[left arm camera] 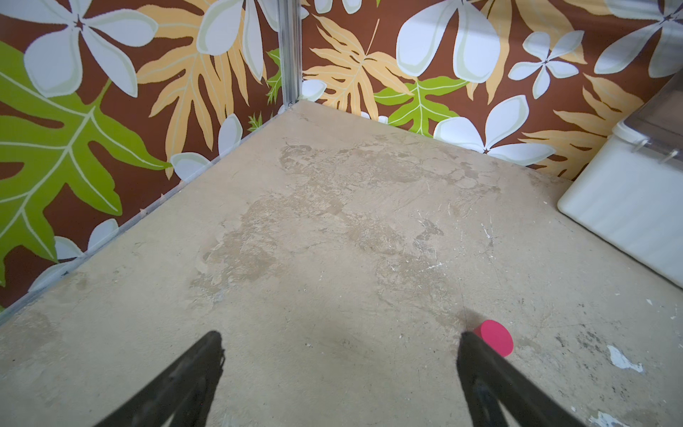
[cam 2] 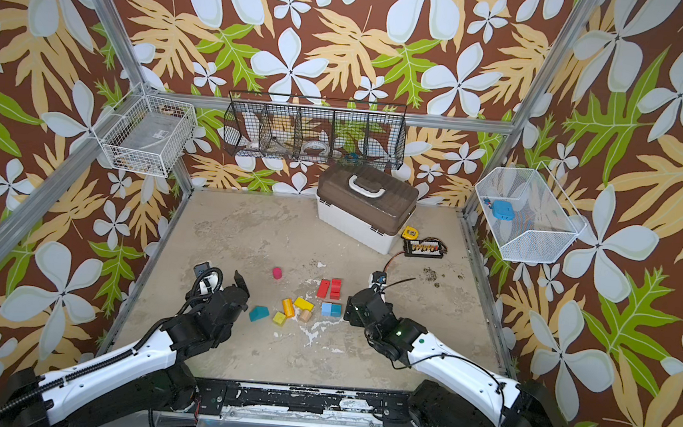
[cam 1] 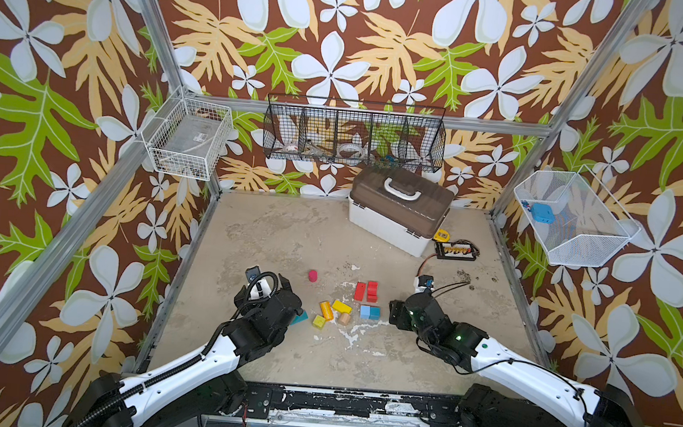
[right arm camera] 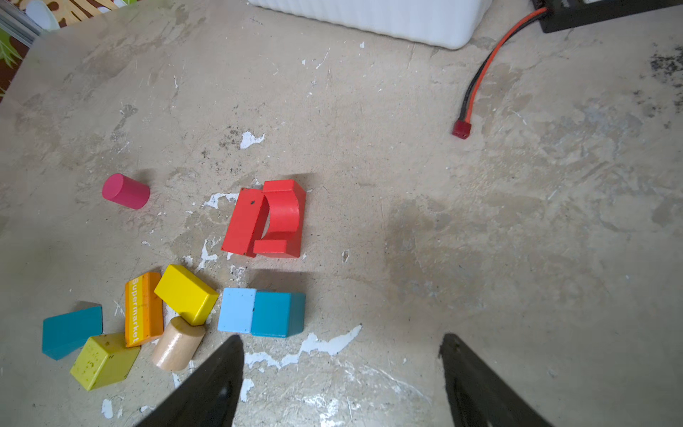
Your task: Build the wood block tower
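No tower is standing: all the wood blocks (cam 1: 341, 306) are lying loose on the table (cam 1: 288, 235) with nothing stacked, so the whole build is looking undone.

In both top views the main cluster is sitting near table centre.
- The light blue cube (right arm camera: 236, 310) is touching the teal cube (right arm camera: 277, 314).
- At 9 o'clock of them the yellow block (right arm camera: 186, 294), orange block (right arm camera: 143, 308), bare wood cylinder (right arm camera: 177, 344) and yellow-green cube (right arm camera: 103, 360) are crowding together.
- The teal roof piece (cam 2: 259, 313) is lying at the 9 o'clock fringe, just beside the left arm (cam 2: 206, 320).
- The red arch (right arm camera: 284, 218) and red flat block (right arm camera: 244, 222) are touching at 12 o'clock of the cubes. The flat one is possibly leaning on the arch, hard to tell.
- The pink cylinder (right arm camera: 125, 191) is lying alone at 10 o'clock, apart from the rest.

The left gripper (left arm camera: 342, 340) is hanging at 9 o'clock of the cluster, jaws spread wide, nothing between. The right gripper (right arm camera: 342, 344) is hovering at 3 o'clock of the cubes, jaws apart, holding nothing.

Left to do, by my read: picking a base, stacking everything, roof piece going last.

Bare table is opening at 12 o'clock toward the white case (cam 1: 389, 226) and at 6 o'clock toward the near edge. The cable plug (right arm camera: 462, 129) is lying at 1 o'clock of the right gripper, and the wall rail (cam 1: 184, 260) is running close at 9 o'clock of the left arm.
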`<state>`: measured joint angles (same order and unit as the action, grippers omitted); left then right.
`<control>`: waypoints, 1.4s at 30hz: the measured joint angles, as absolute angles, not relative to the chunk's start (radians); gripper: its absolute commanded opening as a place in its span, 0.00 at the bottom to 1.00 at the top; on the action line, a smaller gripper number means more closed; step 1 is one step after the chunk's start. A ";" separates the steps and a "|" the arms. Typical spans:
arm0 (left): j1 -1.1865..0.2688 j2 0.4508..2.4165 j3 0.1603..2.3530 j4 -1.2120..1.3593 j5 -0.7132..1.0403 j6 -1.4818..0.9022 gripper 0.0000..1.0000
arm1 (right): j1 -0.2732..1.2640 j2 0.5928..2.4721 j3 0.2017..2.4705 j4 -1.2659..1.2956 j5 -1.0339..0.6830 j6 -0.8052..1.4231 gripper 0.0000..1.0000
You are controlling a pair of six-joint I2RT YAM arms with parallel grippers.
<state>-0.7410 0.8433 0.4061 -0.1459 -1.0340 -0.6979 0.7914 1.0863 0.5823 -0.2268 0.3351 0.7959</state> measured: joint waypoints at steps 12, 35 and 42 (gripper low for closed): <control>-0.739 0.792 0.381 -0.106 -1.019 -0.677 1.00 | 0.791 1.329 0.693 -0.126 0.255 0.771 0.60; -0.739 0.821 0.396 -0.090 -1.032 -0.661 1.00 | 0.944 1.747 1.081 -0.182 0.227 0.566 0.51; -0.738 0.760 0.371 -0.091 -1.019 -0.663 1.00 | 0.947 1.867 1.142 -0.221 0.210 0.520 0.55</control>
